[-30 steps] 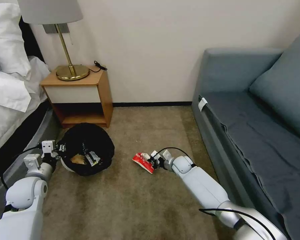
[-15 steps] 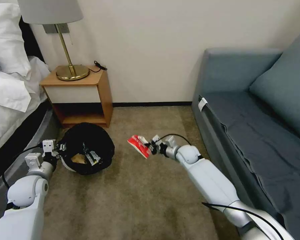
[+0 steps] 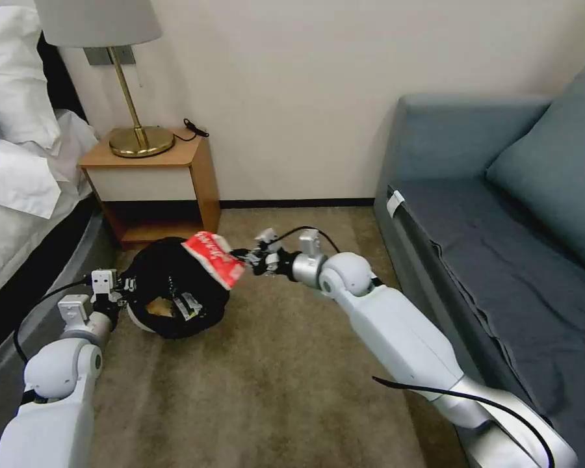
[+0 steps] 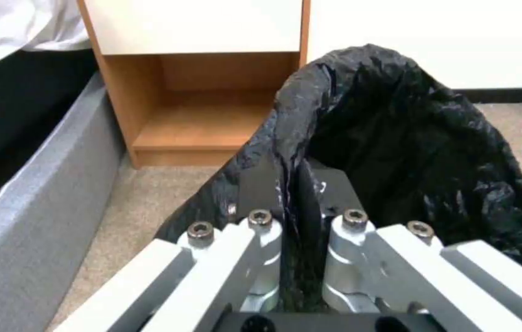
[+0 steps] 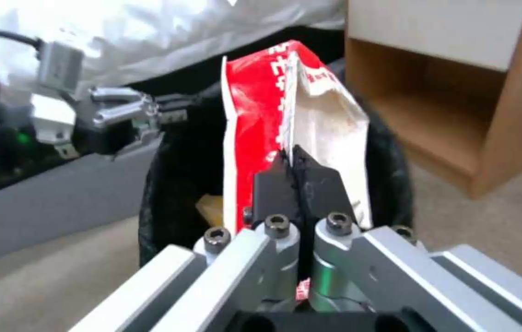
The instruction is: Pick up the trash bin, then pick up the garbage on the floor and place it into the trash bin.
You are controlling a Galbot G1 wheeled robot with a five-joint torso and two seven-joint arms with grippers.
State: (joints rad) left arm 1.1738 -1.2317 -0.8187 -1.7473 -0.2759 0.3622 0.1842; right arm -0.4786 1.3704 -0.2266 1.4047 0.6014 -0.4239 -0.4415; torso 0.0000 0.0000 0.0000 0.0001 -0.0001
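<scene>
Snack packet: the red-white snack packet (image 3: 213,259) hung in the air at the right rim of the trash bin (image 3: 169,286), its top edge over the bin's black bag; in the right wrist view the packet (image 5: 285,124) stood upright in front of the bin's dark mouth (image 5: 175,175).

Right gripper: the right gripper (image 3: 248,257) was clamped tight on the packet's lower edge, the 2 black pads (image 5: 273,189) pressed together with the wrapper between them.

Trash bin: it was tipped with its mouth toward the robot over the tan carpet (image 3: 273,377), just in front of the wooden nightstand (image 3: 156,188), with a tan paper wad (image 3: 157,309) and a dark wrapper (image 3: 187,305) inside.

Left gripper: the left gripper (image 3: 125,286) gripped the bin's left rim, its jaws closed on the bag-covered edge (image 4: 291,152), seen pinched between the pads in the left wrist view.

Surroundings: a bed (image 3: 19,162) with white linen stood at the robot's left, a brass lamp (image 3: 133,117) on the nightstand, and a grey-blue sofa (image 3: 500,227) at the right.
</scene>
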